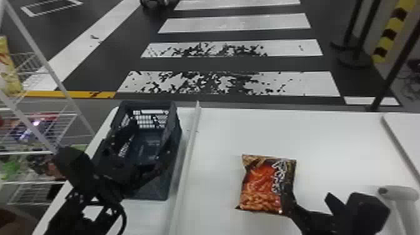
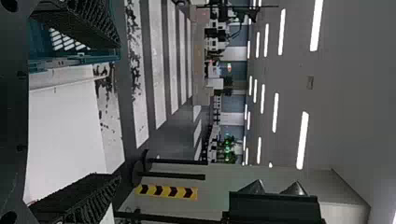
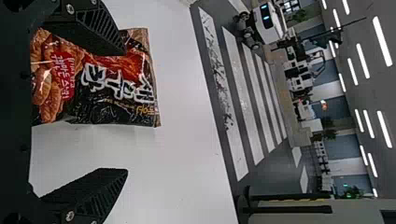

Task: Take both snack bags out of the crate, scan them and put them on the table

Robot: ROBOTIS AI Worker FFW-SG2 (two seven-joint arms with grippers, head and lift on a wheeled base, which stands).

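Crate (image 1: 156,190): table's (image 1: 328,134) far-left corner, left of rail (image 1: 188,153); probably keeps unloading off the work area.
Snack bag (image 1: 261,187): on table, right of rail, flat, print up; spot likely suits right-arm reach.
Left gripper (image 2: 119,111): at crate, fingers spread, likely for bag pickup.
Right gripper (image 3: 124,111): fingers spread, one over bag, contact unclear; not clamped.
Count: 1 bag on table, 1 crate, 1 rail, 2 grippers.
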